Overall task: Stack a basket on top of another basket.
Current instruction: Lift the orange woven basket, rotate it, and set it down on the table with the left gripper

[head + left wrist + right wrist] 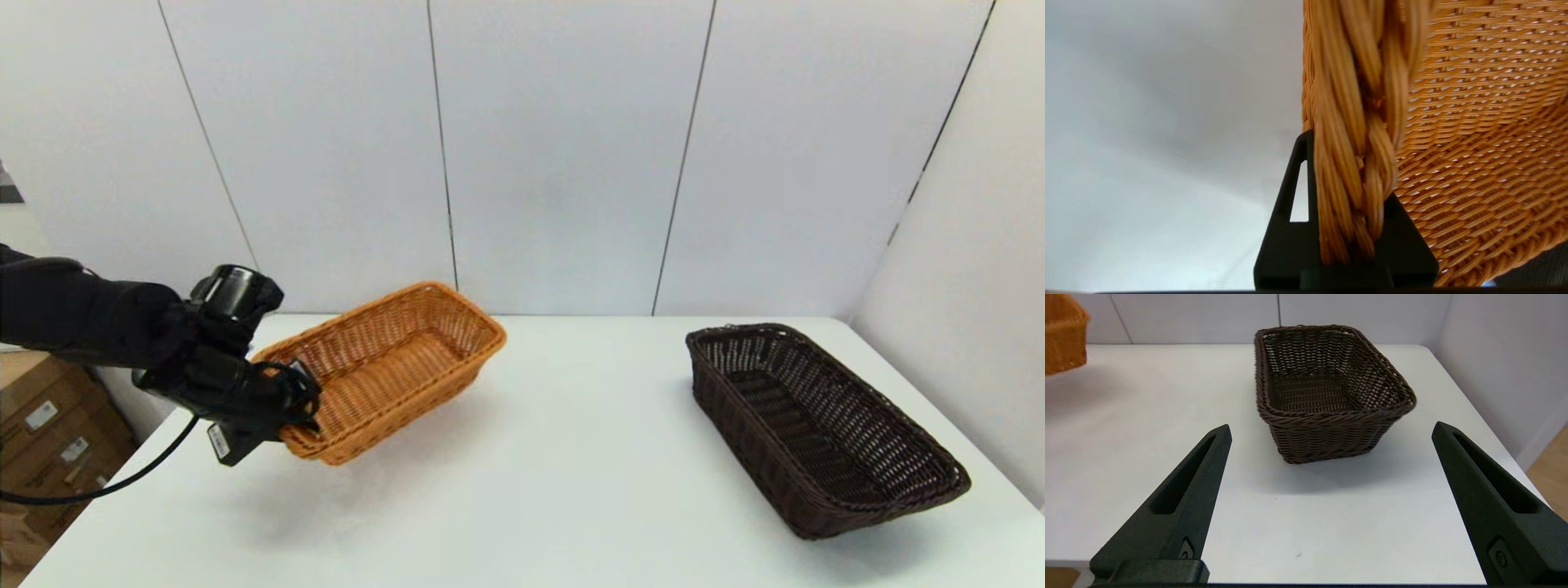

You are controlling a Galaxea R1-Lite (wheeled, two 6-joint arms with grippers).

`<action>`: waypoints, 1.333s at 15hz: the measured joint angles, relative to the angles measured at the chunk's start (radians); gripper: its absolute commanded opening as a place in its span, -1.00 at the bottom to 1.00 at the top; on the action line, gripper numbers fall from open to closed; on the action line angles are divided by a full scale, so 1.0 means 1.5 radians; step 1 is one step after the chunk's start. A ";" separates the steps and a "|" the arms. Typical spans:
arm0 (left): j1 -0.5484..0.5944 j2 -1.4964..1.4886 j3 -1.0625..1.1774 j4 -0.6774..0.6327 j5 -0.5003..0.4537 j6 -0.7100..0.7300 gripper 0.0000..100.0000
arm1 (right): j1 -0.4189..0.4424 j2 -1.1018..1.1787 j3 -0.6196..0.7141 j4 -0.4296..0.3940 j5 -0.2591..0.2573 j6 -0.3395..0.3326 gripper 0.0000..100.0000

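The left gripper (295, 408) is clamped on the braided rim of the orange basket (392, 367) at its near short end, and holds it in the air, tilted, above the left part of the table (555, 490). In the left wrist view the rim strands (1355, 163) fill the gap between the black fingers (1290, 228), and much of the basket is cut off by the picture's edge. From the head view the fingertips are buried behind the wrist housing, so the grip itself is hard to make out there. A soft shadow lies on the table beneath the lifted basket.

The dark brown basket (820, 425) sits flat near the table's right edge, its far end toward the back right corner, well apart from the orange one.

The right gripper (1331, 465) is out of the head view; its own camera shows its fingers spread wide, grasping nothing, near the table's front edge, facing the dark basket's short end.

The table is plain white. Pale wall panels (555, 147) with thin dark seams stand behind it, and what appear to be cardboard boxes (49, 425) sit low beyond the left edge.
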 measured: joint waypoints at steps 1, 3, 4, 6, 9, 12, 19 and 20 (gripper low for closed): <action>-0.032 -0.020 0.000 0.000 -0.009 0.013 -1.00 | 0.000 0.000 0.000 0.000 0.000 0.000 1.00; -0.085 -0.045 0.000 0.000 -0.017 0.039 -1.00 | 0.000 0.000 0.000 0.000 0.000 0.000 1.00; -0.108 -0.051 0.000 0.000 -0.019 0.054 -1.00 | 0.000 0.000 0.000 0.000 0.000 0.000 1.00; -0.135 -0.050 0.000 0.000 -0.037 0.102 -1.00 | 0.000 0.000 0.000 0.000 0.000 0.000 1.00; -0.143 -0.020 -0.003 -0.001 -0.061 0.167 -1.00 | 0.000 0.000 0.000 0.000 0.000 0.000 1.00; -0.149 0.022 -0.009 0.019 -0.063 0.238 -1.00 | 0.000 0.000 0.000 0.000 0.000 0.000 1.00; -0.168 0.098 -0.149 0.134 -0.063 0.258 -1.00 | 0.000 0.000 0.000 0.000 0.000 0.000 1.00; -0.173 0.114 -0.180 0.159 -0.063 0.256 -1.00 | 0.000 0.000 0.000 0.000 0.000 0.000 1.00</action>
